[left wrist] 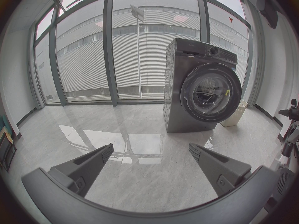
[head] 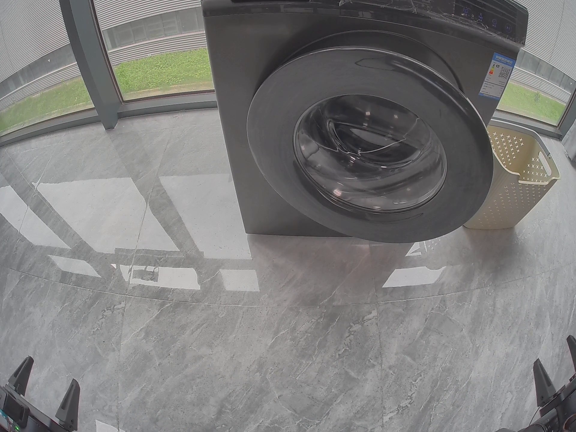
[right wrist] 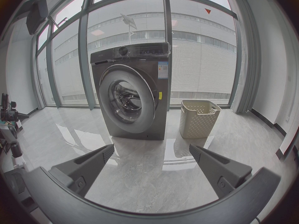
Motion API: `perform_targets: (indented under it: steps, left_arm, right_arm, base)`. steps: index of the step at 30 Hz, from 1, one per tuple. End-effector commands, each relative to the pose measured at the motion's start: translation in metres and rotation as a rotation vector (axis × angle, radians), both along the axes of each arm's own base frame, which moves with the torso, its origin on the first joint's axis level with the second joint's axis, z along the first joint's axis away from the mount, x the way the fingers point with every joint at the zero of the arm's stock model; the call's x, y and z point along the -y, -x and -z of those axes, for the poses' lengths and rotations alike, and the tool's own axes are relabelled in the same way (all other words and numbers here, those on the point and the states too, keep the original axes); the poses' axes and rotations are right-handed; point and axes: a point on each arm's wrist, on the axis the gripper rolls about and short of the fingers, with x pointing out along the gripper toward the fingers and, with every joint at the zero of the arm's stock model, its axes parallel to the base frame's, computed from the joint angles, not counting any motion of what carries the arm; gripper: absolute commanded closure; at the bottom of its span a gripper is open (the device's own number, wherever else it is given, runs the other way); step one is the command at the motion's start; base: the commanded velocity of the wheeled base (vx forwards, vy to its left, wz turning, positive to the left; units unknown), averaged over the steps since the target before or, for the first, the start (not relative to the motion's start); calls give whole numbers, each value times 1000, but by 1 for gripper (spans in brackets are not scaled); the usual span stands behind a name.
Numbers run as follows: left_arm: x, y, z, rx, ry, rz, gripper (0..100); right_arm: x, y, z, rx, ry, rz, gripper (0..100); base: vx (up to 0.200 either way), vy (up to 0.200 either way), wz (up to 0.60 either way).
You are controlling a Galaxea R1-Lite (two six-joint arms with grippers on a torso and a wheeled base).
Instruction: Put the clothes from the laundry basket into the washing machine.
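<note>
My L gripper (head: 49,374) and R gripper (head: 553,355) both sit low, one on each side, fingers spread wide w/ nothing between them, tips aimed fwd at the washing machine (head: 240,151), well short of it. The machine stands straight ahead on the grey marble floor (head: 270,343), and its round glass door (head: 369,151) stands ajar, swung partly out from the drum opening. The cream perforated laundry basket (head: 516,193) stands upright on the floor just beside the machine, on my right. Can't make out any clothes in it. Big windows (head: 156,31) run behind both.
</note>
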Motion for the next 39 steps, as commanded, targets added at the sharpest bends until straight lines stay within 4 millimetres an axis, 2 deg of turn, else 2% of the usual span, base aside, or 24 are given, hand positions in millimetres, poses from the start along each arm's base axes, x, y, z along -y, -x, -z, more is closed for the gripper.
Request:
perform_targets:
  steps: [1, 3, 11, 14, 19, 22, 27, 31, 39]
  left_arm:
    - [0, 5, 9, 42, -4, 5, 0]
    - [0, 5, 9, 42, 2, -1, 0]
    - [0, 5, 9, 44, 2, -4, 0]
    - [0, 5, 9, 44, 2, -4, 0]
    - [0, 5, 9, 45, -4, -1, 0]
    - [0, 5, 9, 45, -4, -1, 0]
    - [0, 5, 9, 45, -4, -1, 0]
    - [0, 5, 9, 45, -2, -1, 0]
    - [0, 5, 9, 45, -2, 1, 0]
  right_arm:
    - [0, 14, -50, 168, -15, -17, 0]
    - [0, 5, -60, 110, -16, -34, 0]
    - [-5, -46, -62, -240, -7, -215, 0]
    - [-13, -74, -73, -359, -43, -312, 0]
    - [-32, -114, -83, -447, -180, -408, 0]
    - [-44, -133, -82, -489, -239, -434, 0]
    - [-63, -157, -77, -511, -239, -485, 0]
    - [-78, -176, -81, -491, -261, -492, 0]
    - [-91, -206, -97, -439, -308, -474, 0]
  base:
    - [0, 0, 0]
    - [0, 0, 0]
    - [0, -175, 0]
    - [0, -200, 0]
    - [0, -200, 0]
    - [0, -200, 0]
    - [0, 0, 0]
    - [0, 0, 0]
    - [200, 0, 0]
